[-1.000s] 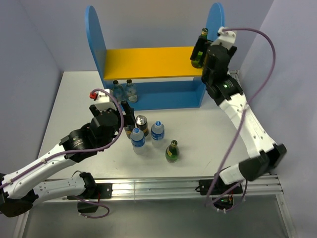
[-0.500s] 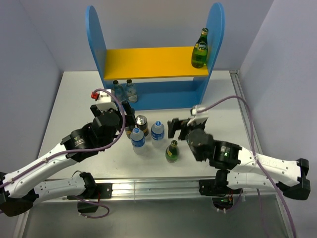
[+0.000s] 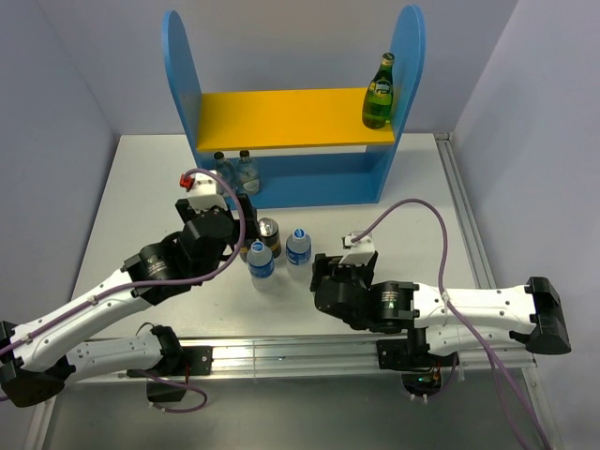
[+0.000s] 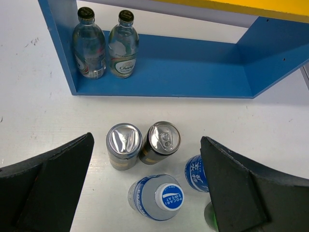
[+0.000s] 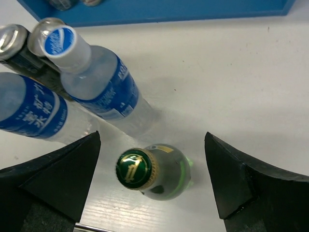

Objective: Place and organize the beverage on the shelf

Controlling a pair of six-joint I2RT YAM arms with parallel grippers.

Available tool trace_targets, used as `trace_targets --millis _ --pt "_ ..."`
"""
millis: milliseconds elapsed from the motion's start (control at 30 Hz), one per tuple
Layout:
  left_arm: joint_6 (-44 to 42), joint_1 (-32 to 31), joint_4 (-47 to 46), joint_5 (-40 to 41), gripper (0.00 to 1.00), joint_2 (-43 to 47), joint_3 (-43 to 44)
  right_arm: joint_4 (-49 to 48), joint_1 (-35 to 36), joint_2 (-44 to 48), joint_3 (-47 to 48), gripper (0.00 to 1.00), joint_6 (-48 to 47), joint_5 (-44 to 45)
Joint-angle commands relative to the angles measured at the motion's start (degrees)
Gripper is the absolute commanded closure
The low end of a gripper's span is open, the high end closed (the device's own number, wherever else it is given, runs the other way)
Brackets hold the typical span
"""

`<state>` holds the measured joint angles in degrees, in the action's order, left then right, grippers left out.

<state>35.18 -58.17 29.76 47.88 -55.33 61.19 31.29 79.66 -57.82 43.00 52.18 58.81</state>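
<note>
Since the earlier frame the right gripper (image 5: pixel 152 145) has slid over the near green bottle (image 5: pixel 157 169), fingers spread either side. Left gripper (image 4: pixel 146 145) hangs spread above two cans (image 4: pixel 160 141). At the far right, a second green bottle (image 3: pixel 379 92) stands on the shelf (image 3: pixel 281 117).

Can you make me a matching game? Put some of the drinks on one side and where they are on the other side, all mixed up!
Drinks:
1. green glass bottle with the yellow label
2. green glass bottle with the green-and-gold cap
3. pair of clear glass bottles with dark caps
4. pair of silver-topped metal cans

Places:
A. left end of the blue bottom tier of the shelf
B. white table, between the fingers of the open right gripper
C. right end of the yellow upper board of the shelf
D. white table, in front of the open left gripper

Pairs: 1-C, 2-B, 3-A, 4-D
</note>
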Motion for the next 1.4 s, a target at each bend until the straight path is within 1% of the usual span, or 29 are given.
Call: trace_targets --millis 0,100,200,233,300,333,400,433,533,633,800,833,867,933,967,1000,1033,1067,1100,1133,1167,1200,1267,1300,1367 --pt "0.3 -0.3 -1.1 0.4 0.01 1.1 -0.2 2.4 0.6 -0.1 -1.7 0.08 9.0 2.5" --pt "0.2 -0.3 -1.5 0.3 0.01 1.2 -0.2 1.5 0.5 -0.3 -3.2 0.18 10.0 1.9" --pt "0.2 -0.3 -1.4 0.3 0.01 0.6 0.1 1.3 0.6 -0.9 -3.9 0.33 11.0 2.0" --pt "0.2 -0.3 -1.2 0.3 0.01 0.3 0.1 1.5 0.5 -1.3 -3.9 0.42 11.3 2.2" --pt "0.3 -0.3 -1.0 0.4 0.01 0.1 0.2 1.1 0.6 -1.9 -3.9 0.48 11.3 2.5" --pt "0.3 -0.3 -1.1 0.4 0.01 0.0 0.2 0.8 0.6 -2.1 -3.7 0.56 10.9 2.5" --pt "0.2 -0.3 -1.3 0.4 0.01 0.2 0.2 0.1 0.5 -2.5 -3.5 0.66 9.8 2.8" --pt "0.2 -0.3 -1.3 0.4 0.01 0.2 0.1 0.1 0.6 -2.6 -3.1 0.82 9.4 2.9" --pt "0.2 -0.3 -1.3 0.4 0.01 0.3 0.1 1.0 0.5 -3.2 -0.9 1.0 8.2 4.5" --pt "0.3 -0.3 -1.0 0.5 0.01 0.6 0.2 2.2 0.5 -3.5 3.2 1.0 4.8 7.2" --pt "0.2 -0.3 -1.2 0.3 0.01 1.2 0.1 0.1 0.1 -2.4 11.3 1.0 -7.3 12.5" --pt "0.2 -0.3 -1.1 0.3 0.01 1.3 0.2 -0.8 -0.5 -2.0 14.3 1.0 -9.4 13.1" --pt "0.2 -0.4 -1.2 0.2 0.01 1.3 0.1 -2.4 -1.2 -1.7 15.6 1.0 -15.4 13.2" --pt "0.2 -0.4 -1.5 0.1 0.01 1.5 -0.3 -10.5 -3.4 0.0 18.9 1.0 -23.0 12.5" --pt "0.2 -0.4 -1.6 0.1 0.01 1.5 -0.3 -14.0 -4.5 0.5 19.7 1.0 -31.4 11.7" --pt "0.2 -0.4 -1.6 0.1 0.01 1.5 -0.3 -20.8 -5.6 1.2 20.7 1.0 -35.5 10.4" --pt "0.3 -0.4 -1.5 0.1 0.01 1.6 -0.3 -23.0 -7.1 1.3 23.3 1.0 -39.1 7.2" --pt "0.3 -0.4 -1.8 0.1 0.01 1.7 -0.4 -24.0 -10.8 1.0 25.4 1.0 -42.9 5.2" --pt "0.2 -0.4 -2.0 0.0 0.01 1.8 -0.5 -24.3 -13.0 -0.3 30.4 1.0 -44.2 3.0" --pt "0.2 -0.4 -2.0 0.0 0.01 1.8 -0.5 -24.1 -15.1 -1.4 33.2 1.0 -46.1 -0.7" --pt "0.2 -0.4 -2.0 0.1 0.01 1.9 -0.5 -23.9 -19.4 -3.7 36.0 1.0 -46.9 -2.6" --pt "0.2 -0.4 -2.0 0.1 0.01 1.9 -0.6 -23.8 -21.5 -5.0 41.0 1.0 -47.7 -4.6" --pt "0.3 -0.3 -2.1 0.1 0.01 2.0 -0.7 -25.0 -24.9 -7.6 45.5 1.0 -51.0 -9.0" --pt "0.2 -0.4 -2.3 0.0 0.01 2.2 -0.9 -25.0 -27.7 -10.9 50.6 1.0 -51.6 -10.2" --pt "0.2 -0.4 -2.3 -0.1 0.01 2.4 -0.8 -23.6 -30.5 -16.5 56.4 1.0 -53.4 -13.7"
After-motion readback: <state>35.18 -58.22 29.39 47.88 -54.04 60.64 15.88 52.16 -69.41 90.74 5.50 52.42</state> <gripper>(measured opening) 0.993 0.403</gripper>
